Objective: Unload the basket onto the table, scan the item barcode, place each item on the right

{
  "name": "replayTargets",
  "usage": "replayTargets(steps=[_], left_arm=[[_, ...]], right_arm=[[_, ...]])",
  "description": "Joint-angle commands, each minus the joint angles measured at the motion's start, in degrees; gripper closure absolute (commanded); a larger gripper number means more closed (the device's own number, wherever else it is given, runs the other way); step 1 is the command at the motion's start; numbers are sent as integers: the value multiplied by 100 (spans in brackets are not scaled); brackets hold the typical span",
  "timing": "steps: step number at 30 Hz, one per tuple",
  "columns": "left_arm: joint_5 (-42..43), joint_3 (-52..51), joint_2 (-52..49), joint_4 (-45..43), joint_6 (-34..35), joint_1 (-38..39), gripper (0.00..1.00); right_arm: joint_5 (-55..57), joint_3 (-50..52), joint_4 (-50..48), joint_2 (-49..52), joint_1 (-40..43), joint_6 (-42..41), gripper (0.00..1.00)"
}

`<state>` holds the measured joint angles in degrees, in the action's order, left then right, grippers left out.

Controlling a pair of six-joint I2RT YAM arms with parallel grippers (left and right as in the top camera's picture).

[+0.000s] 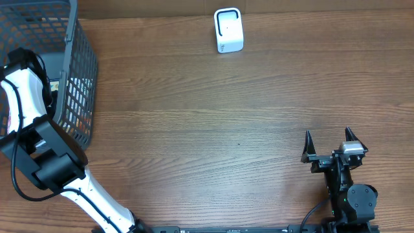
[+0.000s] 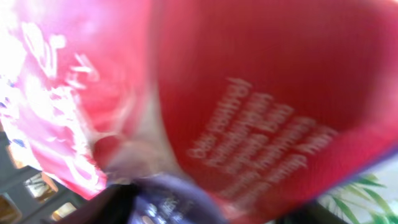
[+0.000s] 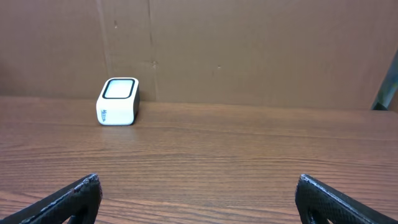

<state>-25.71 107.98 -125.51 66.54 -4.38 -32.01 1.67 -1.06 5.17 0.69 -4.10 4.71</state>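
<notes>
Wooden table (image 1: 213,129) under everything. At its far-left corner, a dark wire basket (image 1: 81,71), with the left arm (image 1: 26,97) bent over the rim and the left gripper (image 1: 24,61) down inside. On the near right, the right gripper (image 1: 328,139), parked well above the wood, fingers wide apart, nothing between them. At the far edge, well apart from both grippers, a small white scanner (image 1: 228,30) with a dark-rimmed window.

Filling the left wrist view, a red packet (image 2: 261,93) with white print, very close and blurred, lying in the basket. Cannot tell the left jaws' state, apart or clamped on the packet. No barcode to be seen.

Likely trouble from here:
- Pinching only a slack fold of wrapper, then losing the packet on the lift.
- Catching the neighbouring leaf-printed pack (image 2: 357,190) as well.
- Snagging on the basket wall on the way out.
- Reaching the scanner with the barcode turned away from it.
</notes>
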Motion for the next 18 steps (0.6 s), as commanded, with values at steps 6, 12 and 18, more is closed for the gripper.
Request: replayTargets(steps=[6, 12, 18], left_arm=[[-214, -46, -39, -42, 11, -33, 96], [-157, 389, 190, 61, 466, -20, 96], [474, 1443, 780, 251, 981, -20, 96]], right_arm=[[-26, 59, -37, -52, 26, -22, 0], [-26, 59, -37, -52, 26, -22, 0], [-26, 59, -37, -52, 26, -22, 0]])
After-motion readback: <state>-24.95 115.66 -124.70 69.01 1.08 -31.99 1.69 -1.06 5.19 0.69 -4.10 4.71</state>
